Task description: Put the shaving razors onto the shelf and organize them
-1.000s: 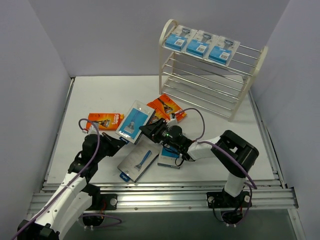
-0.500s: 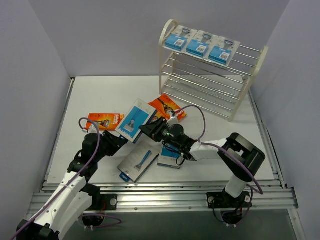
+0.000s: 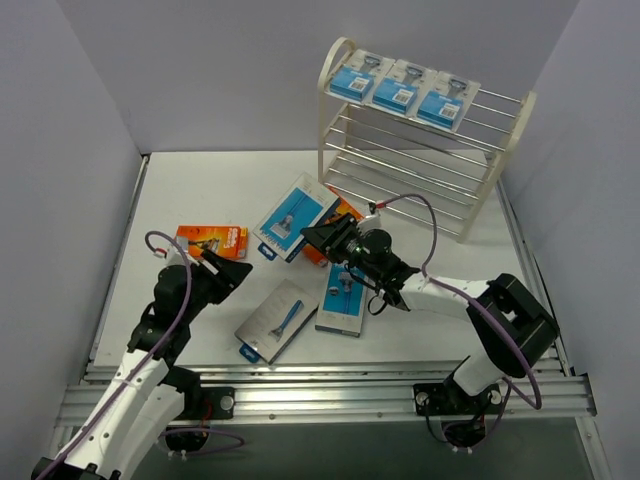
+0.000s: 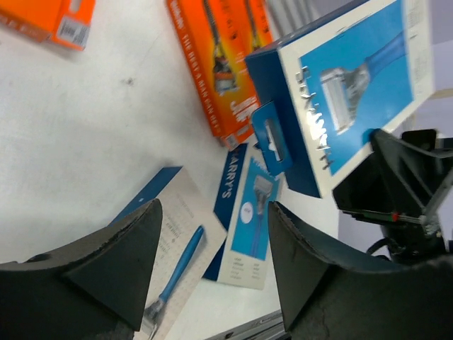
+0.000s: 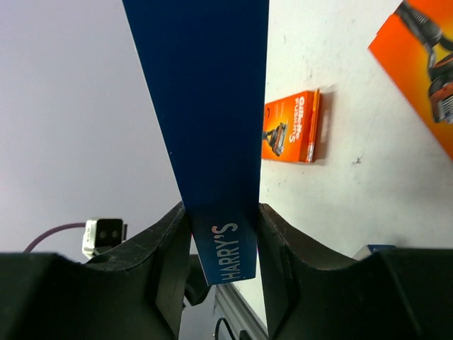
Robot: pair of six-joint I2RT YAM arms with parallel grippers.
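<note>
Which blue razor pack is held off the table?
The raised pack, clamped by its edge in the right gripper. The other loose blue packs lie flat on the table; three shelved packs sit on the shelf's top tier.

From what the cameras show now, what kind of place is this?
Probably a robot test cell, not a real shop: plain walls enclose a white table, two robot arms stand on a metal rail, and a small shelf holds three razor packs.
</note>
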